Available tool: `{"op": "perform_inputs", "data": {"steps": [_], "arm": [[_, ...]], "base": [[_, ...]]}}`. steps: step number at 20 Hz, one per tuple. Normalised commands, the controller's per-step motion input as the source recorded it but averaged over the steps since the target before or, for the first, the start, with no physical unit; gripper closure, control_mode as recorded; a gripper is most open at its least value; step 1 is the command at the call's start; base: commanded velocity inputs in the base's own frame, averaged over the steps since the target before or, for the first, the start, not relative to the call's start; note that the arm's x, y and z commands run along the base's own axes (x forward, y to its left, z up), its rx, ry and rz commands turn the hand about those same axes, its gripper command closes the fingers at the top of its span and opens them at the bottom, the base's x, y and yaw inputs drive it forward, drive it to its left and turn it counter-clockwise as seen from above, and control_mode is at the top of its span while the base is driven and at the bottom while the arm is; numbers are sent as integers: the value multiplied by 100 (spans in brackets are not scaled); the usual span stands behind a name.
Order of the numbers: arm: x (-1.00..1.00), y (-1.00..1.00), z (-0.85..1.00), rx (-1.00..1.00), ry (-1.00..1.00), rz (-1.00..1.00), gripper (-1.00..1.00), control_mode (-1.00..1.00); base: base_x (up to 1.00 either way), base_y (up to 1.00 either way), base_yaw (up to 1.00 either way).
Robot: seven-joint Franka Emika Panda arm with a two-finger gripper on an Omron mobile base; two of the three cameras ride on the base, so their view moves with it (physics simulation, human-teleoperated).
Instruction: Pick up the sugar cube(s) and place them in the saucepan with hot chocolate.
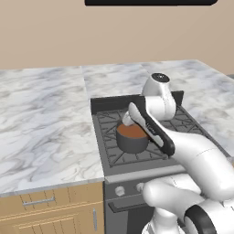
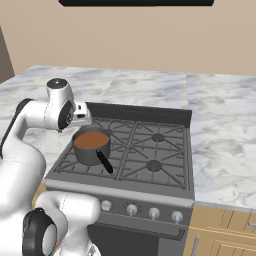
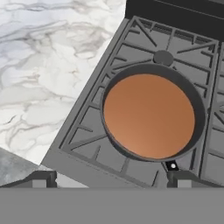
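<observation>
While I look down through the hand view, the gripper [image 3: 109, 178] hangs with its jaws spread wide and nothing between them, straight above the saucepan [image 3: 199, 114]. That pan, full of reddish-brown hot chocolate [image 3: 148, 115], sits on the stove grate [image 2: 150, 150] at the front left burner, its black handle [image 2: 104, 161] pointing toward me.

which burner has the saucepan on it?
The front-left burner, nearest the marble counter on the stove's left. The saucepan of reddish-brown liquid sits on its grate; the other three burners are bare, like the front-right one.
</observation>
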Motion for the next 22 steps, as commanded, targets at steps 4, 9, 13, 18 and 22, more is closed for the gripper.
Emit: {"op": "perform_inputs", "data": {"steps": [4, 9, 13, 18, 22], "arm": [[-67, 8, 23, 2, 0, 13, -100, -100], [-72, 0, 35, 8, 0, 7, -100, -100], [-78, 0, 27, 9, -2, 0, -100, -100], [-61, -8, 20, 7, -3, 0, -100, -100], [-34, -30, 12, 6, -3, -4, -100, -100]], "base": [[0, 0, 0], [0, 0, 0], [0, 0, 0], [0, 0, 0], [0, 0, 0]]}}
